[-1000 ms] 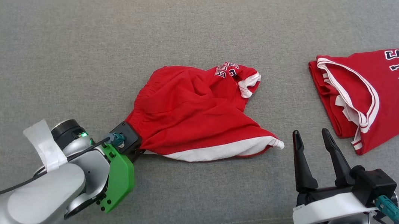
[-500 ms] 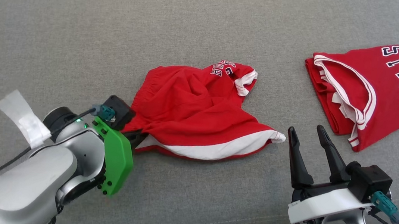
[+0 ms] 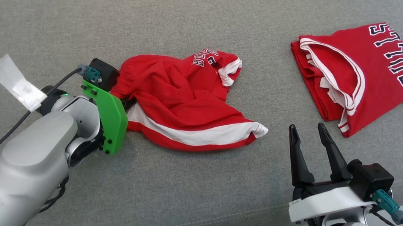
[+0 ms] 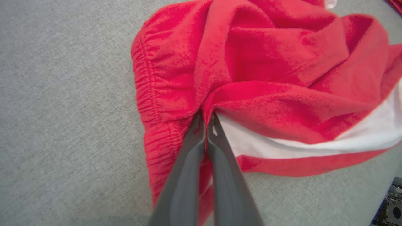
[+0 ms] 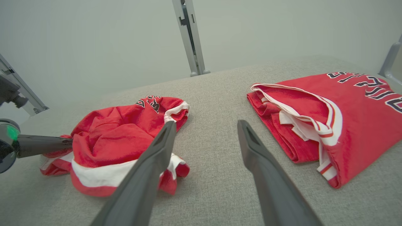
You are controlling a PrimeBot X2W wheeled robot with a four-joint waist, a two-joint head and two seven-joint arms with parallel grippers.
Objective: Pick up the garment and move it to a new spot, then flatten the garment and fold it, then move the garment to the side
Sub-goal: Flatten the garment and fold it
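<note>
- Left wrist view: your left gripper [image 4: 205, 117] is clenched on a pinch of the red shorts [image 4: 267, 78], its fingers pressed together right beside the gathered elastic waistband [image 4: 147, 91]. That is a sensible hold. The waistband is the thickest, firmest edge, so I judge the cloth less likely to slip out when you lift.
- Head view: the shorts lie crumpled in the middle of the grey cushion [image 3: 196, 188], with one leg and its white stripe [image 3: 199, 135] trailing towards your right side. Most of the cloth rests on the cushion, so the pick-up step looks barely begun.
- Your right gripper [image 3: 308, 127] is released, jaws wide apart and holding nothing, near the striped hem but apart from it. It is well placed to take a second corner for flattening.
- The folded red jersey [image 3: 377, 72] lies well apart at the far right. It reads as a finished piece set aside, so carry the shorts to open cushion away from it.
- Mind the one-point hold: the shorts will likely hang bunched and may drag.
</note>
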